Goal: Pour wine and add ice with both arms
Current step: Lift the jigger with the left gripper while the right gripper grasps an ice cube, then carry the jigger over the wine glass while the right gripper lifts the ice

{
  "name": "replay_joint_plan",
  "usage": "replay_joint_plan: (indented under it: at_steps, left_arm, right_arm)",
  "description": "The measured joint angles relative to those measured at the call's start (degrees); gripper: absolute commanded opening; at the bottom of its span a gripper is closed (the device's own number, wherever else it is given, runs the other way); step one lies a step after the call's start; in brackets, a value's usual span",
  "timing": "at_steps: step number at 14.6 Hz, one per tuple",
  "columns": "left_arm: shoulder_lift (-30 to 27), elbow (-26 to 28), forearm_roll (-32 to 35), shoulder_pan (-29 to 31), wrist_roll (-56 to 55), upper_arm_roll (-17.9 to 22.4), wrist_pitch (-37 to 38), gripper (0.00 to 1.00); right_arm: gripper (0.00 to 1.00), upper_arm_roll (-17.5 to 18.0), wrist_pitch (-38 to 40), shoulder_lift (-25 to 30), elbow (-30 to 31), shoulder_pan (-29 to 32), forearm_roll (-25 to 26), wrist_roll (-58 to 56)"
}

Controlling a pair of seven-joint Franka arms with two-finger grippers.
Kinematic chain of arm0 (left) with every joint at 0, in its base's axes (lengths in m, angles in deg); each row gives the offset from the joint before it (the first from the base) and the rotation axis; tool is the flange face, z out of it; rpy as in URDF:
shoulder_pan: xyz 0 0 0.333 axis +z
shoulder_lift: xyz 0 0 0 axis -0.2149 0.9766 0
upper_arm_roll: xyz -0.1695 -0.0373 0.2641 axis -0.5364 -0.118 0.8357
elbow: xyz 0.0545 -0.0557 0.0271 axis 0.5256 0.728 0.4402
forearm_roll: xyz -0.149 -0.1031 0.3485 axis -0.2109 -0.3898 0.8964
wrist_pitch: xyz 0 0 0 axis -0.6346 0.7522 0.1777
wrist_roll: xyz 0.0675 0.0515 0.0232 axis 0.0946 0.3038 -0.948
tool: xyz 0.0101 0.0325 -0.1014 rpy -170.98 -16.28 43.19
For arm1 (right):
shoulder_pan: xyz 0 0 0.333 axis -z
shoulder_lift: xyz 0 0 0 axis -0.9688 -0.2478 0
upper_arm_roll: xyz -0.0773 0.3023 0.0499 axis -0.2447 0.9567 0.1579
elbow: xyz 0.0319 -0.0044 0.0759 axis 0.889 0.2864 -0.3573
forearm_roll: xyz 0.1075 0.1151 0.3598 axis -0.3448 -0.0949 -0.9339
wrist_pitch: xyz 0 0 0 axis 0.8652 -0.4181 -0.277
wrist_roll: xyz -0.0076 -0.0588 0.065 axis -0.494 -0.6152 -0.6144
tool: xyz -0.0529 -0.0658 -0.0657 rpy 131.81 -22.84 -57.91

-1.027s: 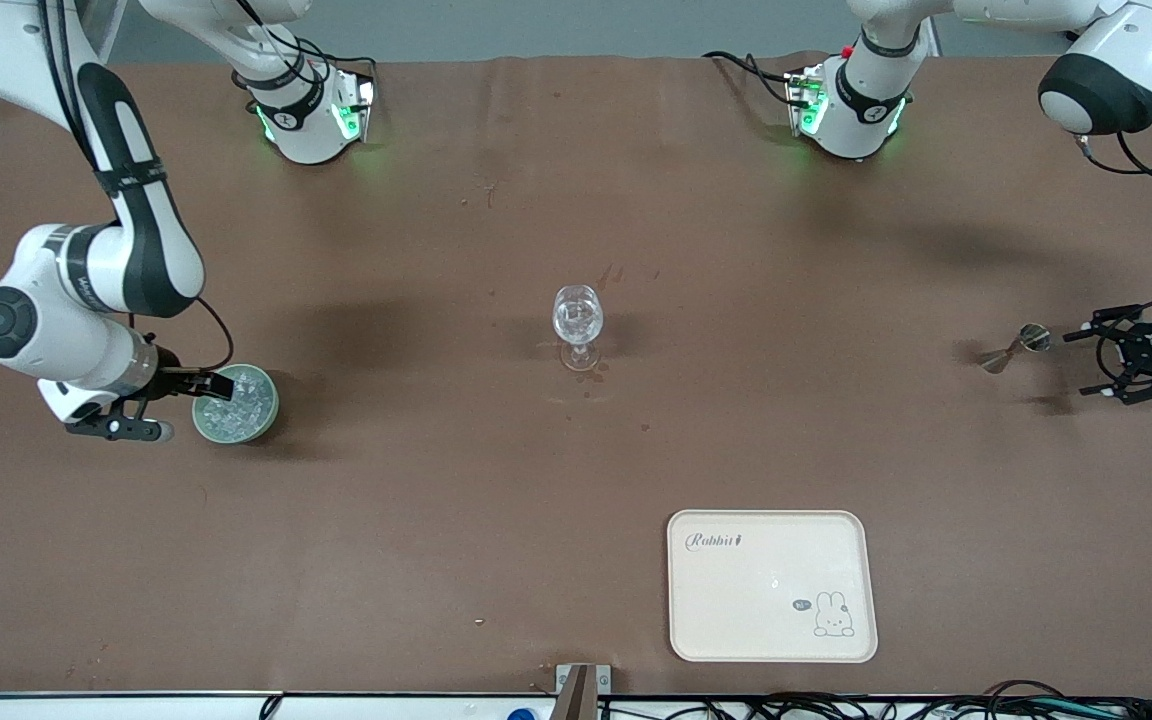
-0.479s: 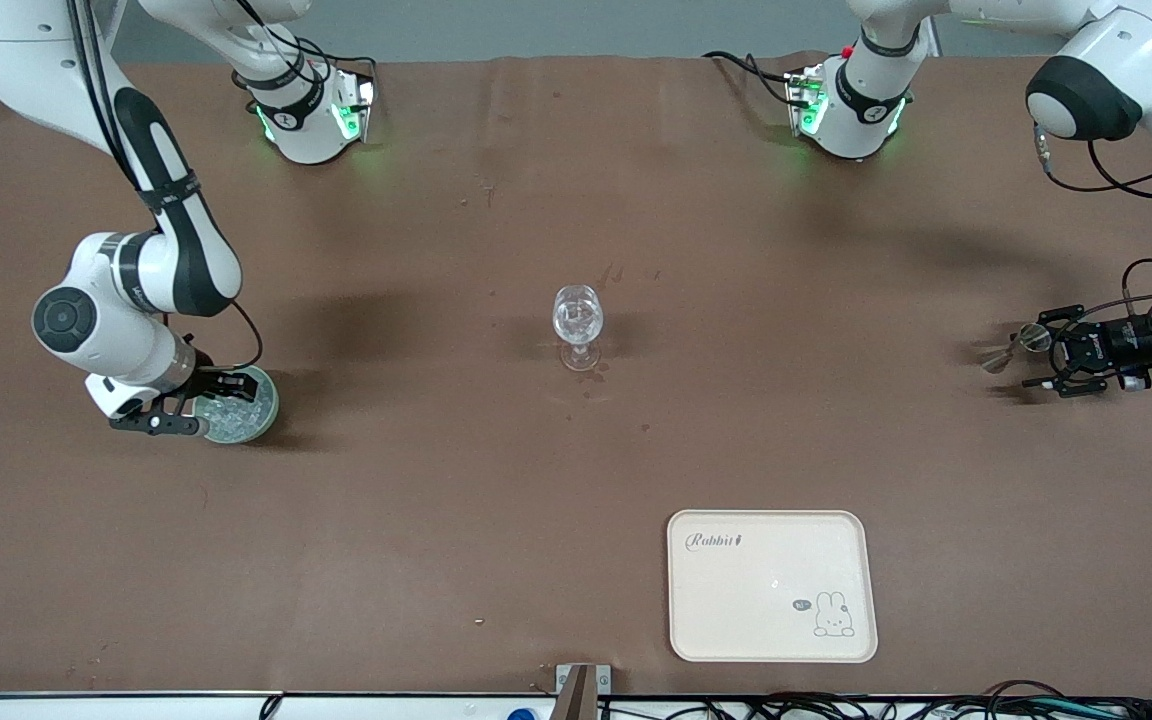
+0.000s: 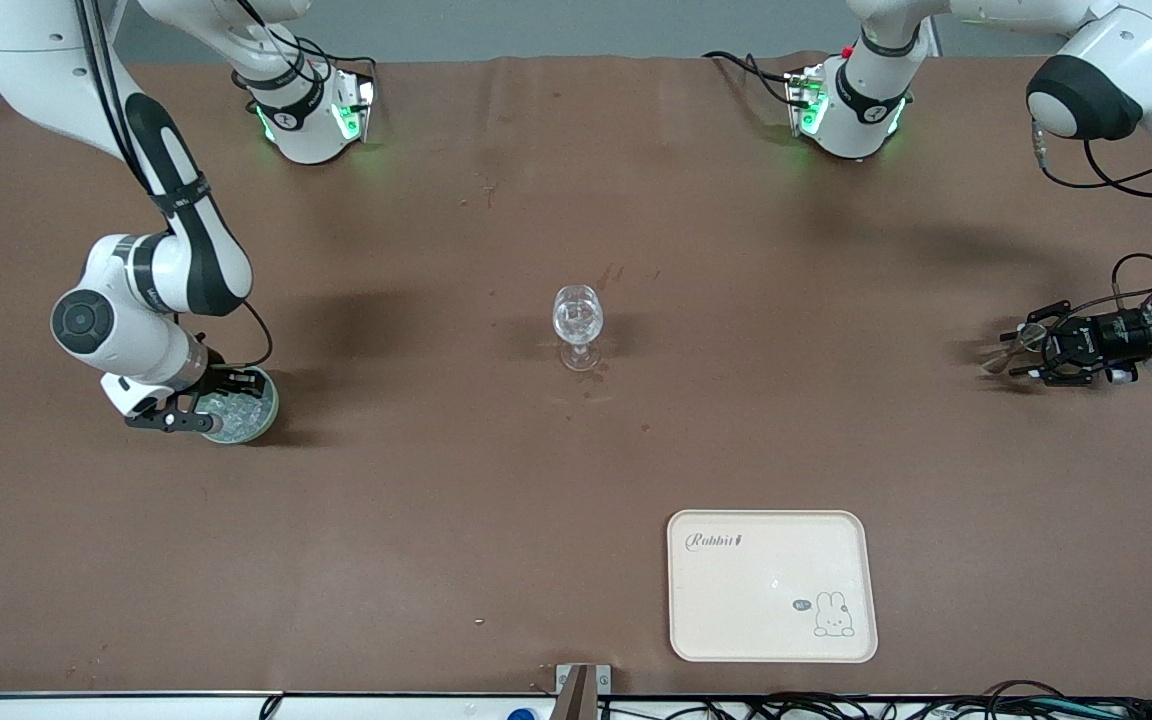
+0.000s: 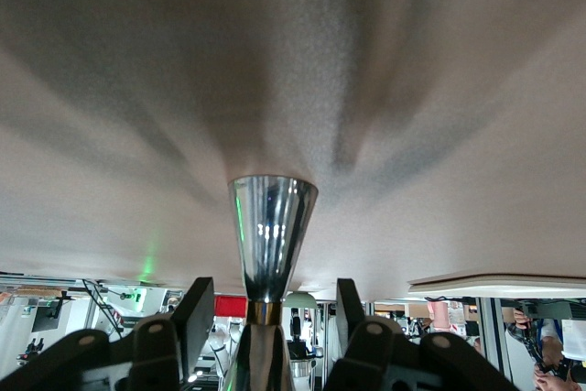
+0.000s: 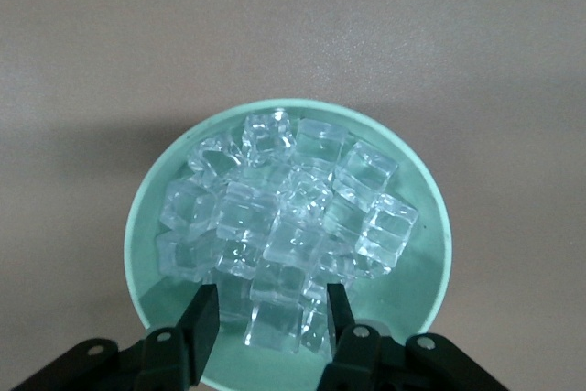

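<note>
A brown mat covers the table (image 3: pixel 456 500), and everything can be placed from the wine glass (image 3: pixel 577 320) standing upright at its middle. The ice (image 5: pixel 288 217) lies heaped in a mint-green bowl (image 5: pixel 430 226) well apart from the glass, toward the right arm's end of the table and a little nearer the front camera than the glass. The right gripper (image 5: pixel 265 318) hangs directly over that bowl, pointing down, its fingers spread with a cube or two of the pile between them (not yet pinched, as far as the wrist view shows), so the ice sits straight below the pincer and the coming move looks like a short drop and a close. The right arm is plainly the nearer one for the ice. Toward the left arm's end of the table, about level with the glass, a shiny metal jigger (image 3: pixel 1016 345) stands upright on one of its cups. That gripper is turned horizontal and its fingers are parted on either side of the jigger's narrow waist, not visibly gripping it. A cream rabbit tray (image 3: pixel 772 585) lies nearer the front camera than the glass.
</note>
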Motion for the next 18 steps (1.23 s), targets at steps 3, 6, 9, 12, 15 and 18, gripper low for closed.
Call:
replay_joint_plan:
  at_steps: [3,6,9,12,15,18]
  left_arm:
    - [0.0,0.1,-0.8,0.1,0.0,0.0,0.0,0.09]
    - [-0.1,0.2,-2.3,0.9,0.0,0.4,0.6,0.01]
    - [-0.5,0.2,-4.0,2.2,0.0,0.5,3.3,0.01]
    - [-3.7,-0.1,-4.3,1.0,0.0,0.3,7.2,0.0]
    - [-8.4,-0.1,-4.3,-3.7,-1.8,-0.1,10.6,0.01]
    - [-14.5,0.8,-2.8,-6.4,-2.9,-4.9,12.3,0.0]
  right_arm:
    - [0.44,0.0,0.0,-0.2,0.1,0.0,0.0,0.0]
    - [0.34,-0.1,0.0,-0.4,0.2,0.0,0.0,0.0]
    - [0.23,-0.1,0.0,-0.4,0.2,0.0,0.0,0.0]
    - [0.17,-0.2,0.0,-0.3,0.0,0.1,0.0,0.0]
    - [0.09,-0.2,0.0,-0.3,-0.8,0.1,0.0,0.0]
    - [0.04,-0.2,3.9,-0.3,-3.4,0.1,0.0,0.0]
